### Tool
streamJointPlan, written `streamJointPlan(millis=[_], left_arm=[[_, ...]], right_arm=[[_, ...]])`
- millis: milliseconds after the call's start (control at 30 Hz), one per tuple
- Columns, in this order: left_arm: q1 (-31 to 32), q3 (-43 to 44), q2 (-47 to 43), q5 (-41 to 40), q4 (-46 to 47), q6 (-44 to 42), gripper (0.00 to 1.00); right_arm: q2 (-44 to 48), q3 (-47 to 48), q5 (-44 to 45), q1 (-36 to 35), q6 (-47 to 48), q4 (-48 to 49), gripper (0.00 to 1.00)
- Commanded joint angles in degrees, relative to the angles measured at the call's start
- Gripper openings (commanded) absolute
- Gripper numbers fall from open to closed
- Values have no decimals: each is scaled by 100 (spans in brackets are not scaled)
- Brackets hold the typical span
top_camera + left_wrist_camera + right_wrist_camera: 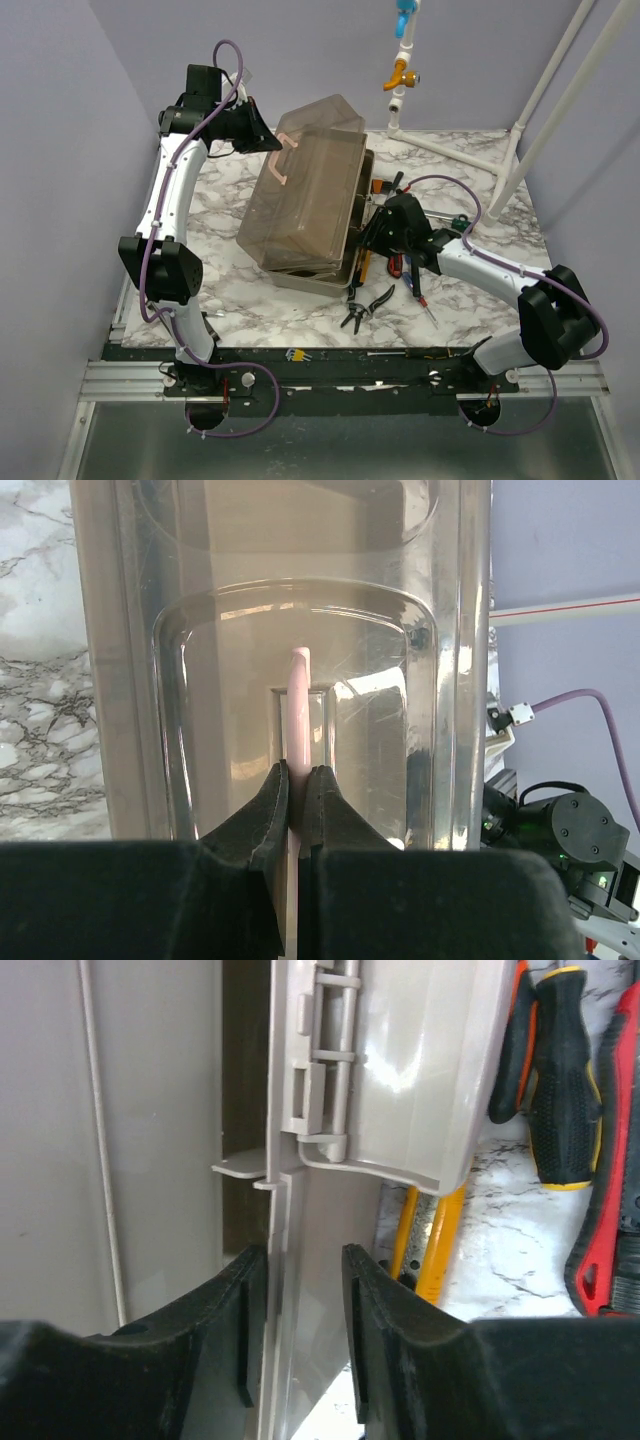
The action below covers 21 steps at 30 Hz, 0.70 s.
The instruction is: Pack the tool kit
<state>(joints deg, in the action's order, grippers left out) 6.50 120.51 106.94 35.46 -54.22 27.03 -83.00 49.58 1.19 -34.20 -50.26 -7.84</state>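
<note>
The tool kit's box stands mid-table, and its translucent brown lid fills the left wrist view. My left gripper is shut on the pink lid handle at the box's far left end. My right gripper is at the box's right side, jaws open and straddling the beige wall edge. The left finger lies against that edge and the right finger stands off it. Loose tools lie to the right: yellow-handled pliers, a black-and-yellow screwdriver and a red knife.
Black pliers and screwdrivers lie on the marble top in front of the box's right end. Hex keys sit at the near edge. White pipes with a yellow valve stand at the back right.
</note>
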Motion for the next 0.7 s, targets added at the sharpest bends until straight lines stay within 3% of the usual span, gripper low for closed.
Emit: streamJointPlan(millis=[0, 200, 667], left_arm=[[-207, 226, -46, 125, 29, -125, 0], [-557, 406, 42, 112, -199, -254, 0], [-1572, 613, 452, -830, -812, -822, 0]], right_arm=[[-46, -105, 167, -35, 11, -133, 35], [82, 39, 543, -34, 40, -400, 1], [21, 285, 720, -35, 123, -608, 1]])
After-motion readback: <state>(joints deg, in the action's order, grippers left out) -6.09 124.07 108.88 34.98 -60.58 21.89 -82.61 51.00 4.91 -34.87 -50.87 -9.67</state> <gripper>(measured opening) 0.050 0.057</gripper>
